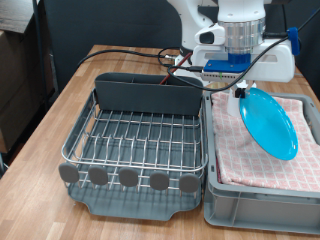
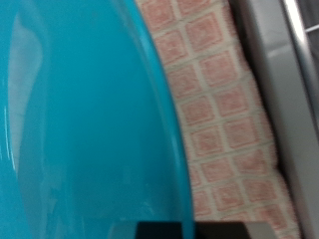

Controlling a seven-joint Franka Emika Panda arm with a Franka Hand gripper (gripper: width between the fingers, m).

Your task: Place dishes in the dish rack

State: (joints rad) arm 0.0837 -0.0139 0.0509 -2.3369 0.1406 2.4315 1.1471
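While the wooden table [image 1: 70,95] carries everything, the dish rack [image 1: 140,140], silver wire on a dark grey tray, stands bare. Just beside the rack, on the exterior view's right, sits a grey bin [image 1: 260,205] lined with pink checked cloth [image 1: 255,155]. Above that cloth hangs the turquoise-blue plate [image 1: 269,121], tilted on edge, smooth and glossy, its upper rim pinched by the closed claw [image 1: 243,88].

Soft, even room light with faint shadows. The wrist view is blurred close up; pale glare streaks the plate [image 2: 70,110].
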